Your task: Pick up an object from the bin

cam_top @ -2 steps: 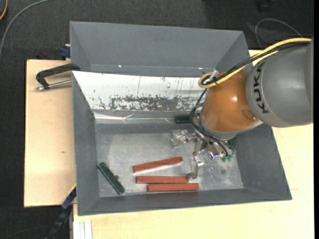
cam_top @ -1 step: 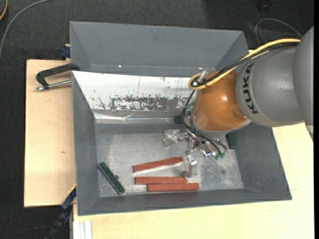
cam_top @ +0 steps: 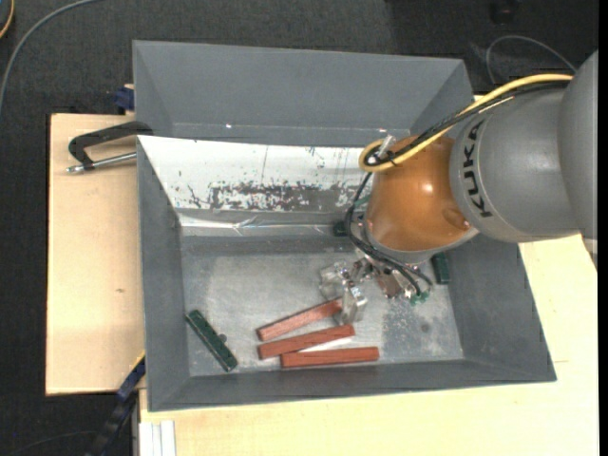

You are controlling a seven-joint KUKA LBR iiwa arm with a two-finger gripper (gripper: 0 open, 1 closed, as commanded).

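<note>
Gripper is down inside the bin, low over the floor, a bit right of centre and toward the front wall. Can't tell if it's open or closed, since the orange wrist cover and the cables block most of it. Nothing visibly held.

Likely target is the upper red bar. It lies tilted on the floor and its right end runs up to the gripper tip, touching it or just under it, can't say which. The middle red bar and lower red bar sit just beside it toward the front wall, packed close and maybe touching each other. The green bar lies near the front-left corner, well apart. A small green piece sits by the right wall under the arm.

Risks as I see them:
- The gripper is at the very end of the upper bar, not its middle. A grip there would probably let the bar pivot and slip out on the lift.
- The bars are tightly spaced. Closing could catch the middle bar too, or just shove the stack toward the front wall.
- The gripper is very low, so any further descent could scrape the bin floor.
- Alignment across the bar's width isn't visible. If it's off, the bar twists away.
</note>
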